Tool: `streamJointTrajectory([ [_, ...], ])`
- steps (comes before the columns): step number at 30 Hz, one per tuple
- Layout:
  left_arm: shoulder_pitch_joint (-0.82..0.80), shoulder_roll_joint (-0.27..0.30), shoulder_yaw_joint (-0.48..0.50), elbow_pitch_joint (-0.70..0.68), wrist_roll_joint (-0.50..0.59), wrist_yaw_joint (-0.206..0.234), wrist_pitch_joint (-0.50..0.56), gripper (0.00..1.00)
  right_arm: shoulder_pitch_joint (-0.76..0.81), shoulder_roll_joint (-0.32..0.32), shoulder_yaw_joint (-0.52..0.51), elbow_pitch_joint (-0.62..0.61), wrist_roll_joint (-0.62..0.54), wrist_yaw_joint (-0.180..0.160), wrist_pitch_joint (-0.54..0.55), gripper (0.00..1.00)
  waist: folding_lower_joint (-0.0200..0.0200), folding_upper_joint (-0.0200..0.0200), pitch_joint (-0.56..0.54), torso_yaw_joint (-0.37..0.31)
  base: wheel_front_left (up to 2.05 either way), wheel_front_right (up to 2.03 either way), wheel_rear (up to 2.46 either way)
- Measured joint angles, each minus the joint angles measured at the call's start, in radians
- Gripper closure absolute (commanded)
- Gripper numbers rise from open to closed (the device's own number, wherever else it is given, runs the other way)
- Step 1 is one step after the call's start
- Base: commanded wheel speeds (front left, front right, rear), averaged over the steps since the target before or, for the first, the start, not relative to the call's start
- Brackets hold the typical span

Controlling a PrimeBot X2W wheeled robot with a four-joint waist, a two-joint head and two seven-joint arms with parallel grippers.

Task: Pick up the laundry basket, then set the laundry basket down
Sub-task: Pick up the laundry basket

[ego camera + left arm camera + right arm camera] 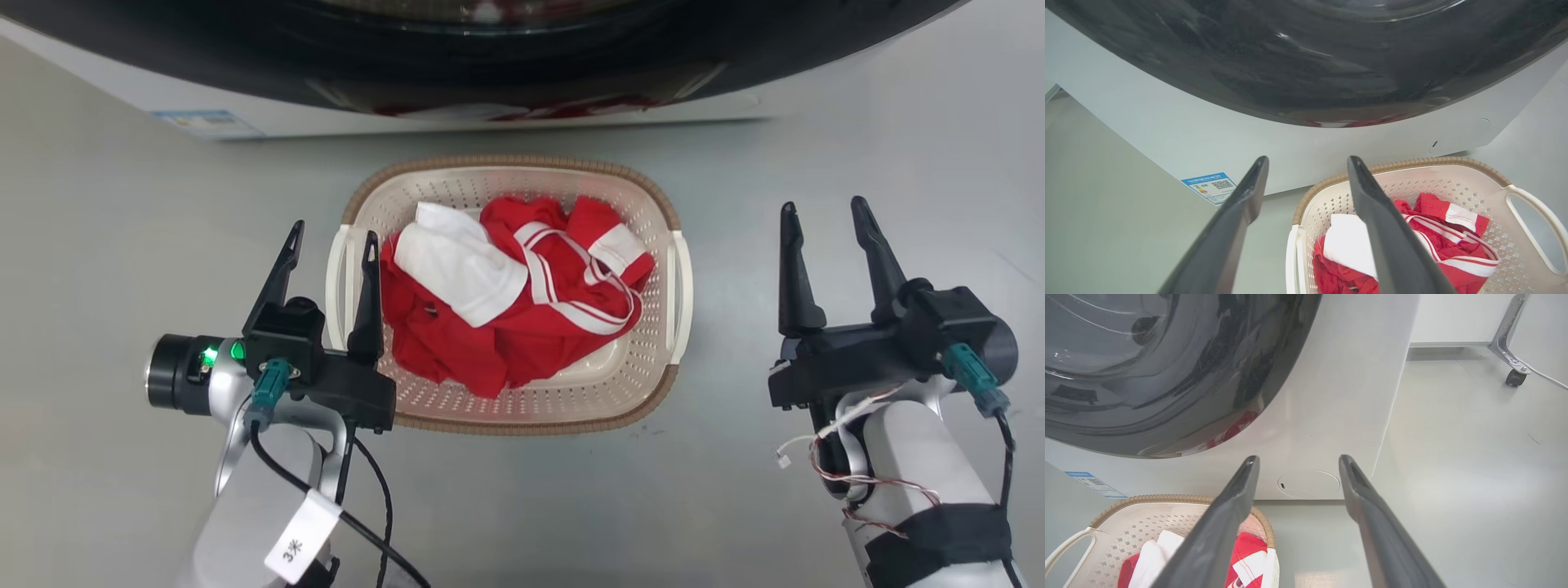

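- The laundry basket (629, 367) sits on the grey floor (122, 245). The washing machine (490, 114) with its dark round door stands just beyond the basket's far rim.
- Red and white clothes (522, 310) lie heaped inside the basket.
- My left gripper (335, 231) is at the basket's left side with its fingers spread. One finger is over the floor outside the basket and the other over its inner edge, with the white left handle (336, 278) between them. I cannot tell whether I touch it.
- My right gripper (823, 205) hangs well off the basket's right side, fingers likewise apart over the floor, clear of the right handle (682, 286).
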Motion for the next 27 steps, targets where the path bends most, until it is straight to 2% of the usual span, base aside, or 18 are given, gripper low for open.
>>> streamJointTrajectory([
  [7,-0.044,-0.003,0.002,0.095,-0.007,-0.003,0.000,0.00,-0.046,0.002,0.031,0.089,0.000,0.014,0.000,0.00,-0.0001,0.0000,0.068,0.011,0.00,0.00,0.00],
  [18,-0.121,-0.004,0.004,0.238,-0.010,-0.019,0.000,0.00,-0.100,0.010,0.051,0.233,0.026,0.012,0.000,0.00,-0.0002,-0.0001,0.139,0.022,0.00,0.00,0.00],
  [27,-0.205,-0.006,0.011,0.330,-0.031,-0.026,0.014,0.00,-0.174,0.011,0.058,0.291,0.036,0.008,0.000,0.00,-0.0002,0.0000,0.199,0.025,0.00,0.00,0.00],
])
